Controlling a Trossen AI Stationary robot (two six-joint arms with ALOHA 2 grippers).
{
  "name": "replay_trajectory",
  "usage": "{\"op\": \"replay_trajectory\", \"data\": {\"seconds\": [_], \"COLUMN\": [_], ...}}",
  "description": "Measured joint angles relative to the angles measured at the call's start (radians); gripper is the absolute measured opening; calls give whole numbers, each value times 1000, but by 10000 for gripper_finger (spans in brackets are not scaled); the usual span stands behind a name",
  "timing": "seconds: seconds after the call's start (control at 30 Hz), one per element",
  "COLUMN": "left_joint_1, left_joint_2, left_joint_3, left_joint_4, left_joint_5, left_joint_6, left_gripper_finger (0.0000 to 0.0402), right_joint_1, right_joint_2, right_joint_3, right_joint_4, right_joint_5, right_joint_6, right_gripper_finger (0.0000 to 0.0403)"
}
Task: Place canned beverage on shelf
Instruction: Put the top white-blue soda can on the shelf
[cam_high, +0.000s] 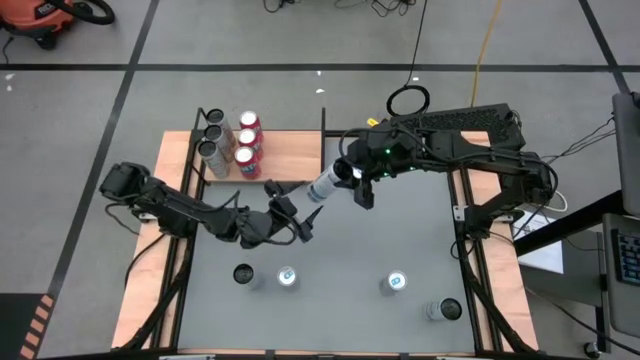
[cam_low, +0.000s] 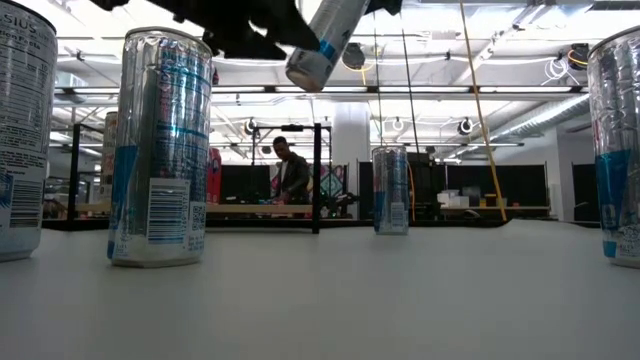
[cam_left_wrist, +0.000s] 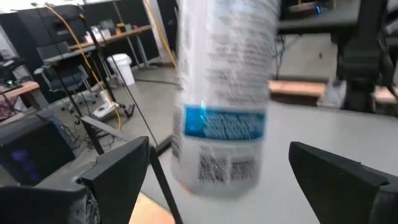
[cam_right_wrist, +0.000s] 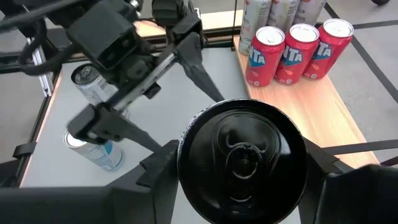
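Note:
A silver and blue canned beverage (cam_high: 325, 185) hangs tilted above the table's middle, with my right gripper (cam_high: 342, 177) shut on it. Its black top (cam_right_wrist: 242, 155) faces the right wrist camera and its bottom end (cam_low: 308, 68) points down and left. My left gripper (cam_high: 298, 215) is open and level. Its two fingers (cam_left_wrist: 124, 168) stand on either side of the can's lower part (cam_left_wrist: 221, 124) without touching it. The wooden shelf (cam_high: 290, 150) at the table's far left carries three silver cans (cam_high: 213, 140) and three red cans (cam_high: 248, 145). My right gripper pinches the can's side wall just below its top rim (cam_right_wrist: 185, 155) between the two fingers. The fingers slant down from the table's right, roughly along the can. The can is lifted clear of the table, tilted, its bottom end lower and toward the left.
Several more cans stand on the grey table near its front edge (cam_high: 243, 273) (cam_high: 287, 276) (cam_high: 395, 282) (cam_high: 440, 310). They loom large in the low view (cam_low: 160, 150). A black shelf post (cam_high: 323, 120) rises at the shelf's right side. A person (cam_low: 290, 175) stands far behind the table.

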Motion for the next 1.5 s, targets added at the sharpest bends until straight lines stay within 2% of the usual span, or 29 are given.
{"op": "replay_trajectory", "data": {"seconds": [0.3, 0.43, 0.67, 0.87, 1.03, 1.33, 1.5], "left_joint_1": [42, 57, 69, 69, 69, 46, 17], "left_joint_2": [52, 62, 62, 62, 62, 49, -3], "left_joint_3": [1, 3, 2, 2, 2, 1, 1], "left_joint_4": [46, 76, 91, 78, 72, 76, 52], "left_joint_5": [1, 44, 105, 108, 109, 113, 157], "left_joint_6": [-4, -6, -6, -14, -24, -34, -38], "left_gripper_finger": [386, 382, 331, 280, 258, 253, 252], "right_joint_1": [0, 5, 29, 33, 33, 45, 46], "right_joint_2": [0, 0, 27, 43, 43, 32, -2], "right_joint_3": [0, 0, 0, 0, 0, 0, 0], "right_joint_4": [16, 23, 36, 45, 50, 44, -65], "right_joint_5": [-1, -2, -3, -2, -3, 0, -34], "right_joint_6": [4, 8, 8, 8, 9, -74, -140], "right_gripper_finger": [188, 188, 188, 188, 189, 259, 293]}}
